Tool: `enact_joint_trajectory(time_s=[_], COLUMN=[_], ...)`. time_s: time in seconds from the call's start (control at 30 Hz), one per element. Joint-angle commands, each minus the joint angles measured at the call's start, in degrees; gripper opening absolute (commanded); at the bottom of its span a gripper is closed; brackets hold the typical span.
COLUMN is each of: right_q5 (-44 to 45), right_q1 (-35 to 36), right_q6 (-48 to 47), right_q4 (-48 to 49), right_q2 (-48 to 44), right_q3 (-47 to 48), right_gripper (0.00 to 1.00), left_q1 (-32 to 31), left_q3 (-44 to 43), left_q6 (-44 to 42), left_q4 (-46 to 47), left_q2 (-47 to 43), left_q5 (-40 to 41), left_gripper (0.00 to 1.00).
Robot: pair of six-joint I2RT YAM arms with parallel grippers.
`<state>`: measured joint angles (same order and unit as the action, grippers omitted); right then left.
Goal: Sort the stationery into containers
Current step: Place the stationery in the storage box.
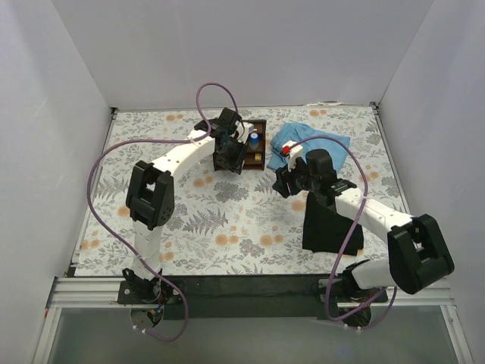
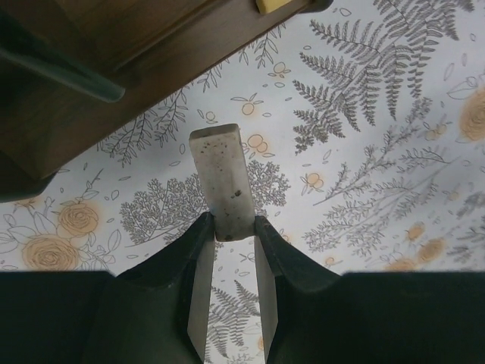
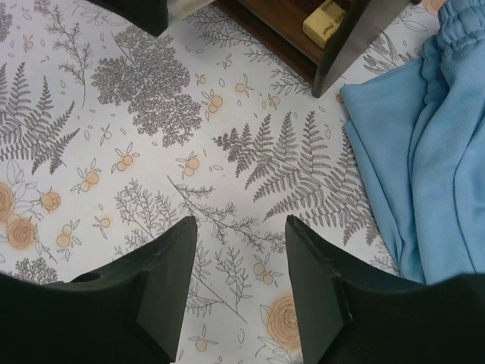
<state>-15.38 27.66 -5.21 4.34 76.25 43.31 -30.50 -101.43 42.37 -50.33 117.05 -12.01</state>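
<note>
White walls box in a table (image 1: 227, 220) covered with a fern-and-flower print. The dark wooden organizer (image 1: 261, 125) stands toward the far edge, with a light blue cloth (image 1: 318, 142) just to its right.

The left claw (image 2: 232, 224) is clamped on a white speckled bar (image 2: 222, 171), gripping its near end so most of the length sticks out past the fingertips. That free end would let the bar go into a slot or shelf without the fingers getting in the way. The bar hangs above the print, right beside the organizer's brown wall, so I judge this to be the approach before setting it in.

The right claw (image 3: 241, 227) is spread apart with nothing between its tips. It hovers over bare table near the organizer's front corner, close to the blue cloth's edge. It looks parked there to stay out of the left arm's way, or to be ready for another piece.

A blue-and-white cylinder (image 1: 254, 139) already stands in the organizer, and a small tan block (image 3: 324, 21) lies on one of its low shelves. Which compartment the bar is meant for I cannot tell.
</note>
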Motion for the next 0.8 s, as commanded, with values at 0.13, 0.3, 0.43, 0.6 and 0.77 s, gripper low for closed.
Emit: enact_joint_trajectory(time_s=[0.13, 0.3, 0.43, 0.6, 0.77], right_q5=[-0.1, -0.5, -0.4, -0.2, 0.1], right_q1=[-0.2, -0.2, -0.2, -0.2, -0.2], right_q6=[1.8, 1.2, 1.1, 1.7, 1.7], right_q4=[10.3, 10.1, 10.2, 10.1, 10.0], right_q2=[2.6, 0.7, -0.8, -0.8, 0.1], right_q3=[-0.2, -1.6, -2.8, -3.5, -2.4], right_gripper=[0.58, 0.59, 0.59, 0.59, 0.59], left_q1=[-6.8, -7.2, -7.2, -7.1, -6.3], left_q3=[-6.7, -7.4, -7.9, -9.4, -11.3], left_q6=[-2.5, -1.2, -0.4, 0.2, 0.3], left_q4=[2.4, 2.5, 2.6, 2.9, 3.5], left_q2=[4.7, 6.3, 6.1, 6.1, 7.9], left_q5=[19.6, 20.8, 21.0, 20.3, 20.1], left_gripper=[0.0, 0.0, 0.0, 0.0, 0.0])
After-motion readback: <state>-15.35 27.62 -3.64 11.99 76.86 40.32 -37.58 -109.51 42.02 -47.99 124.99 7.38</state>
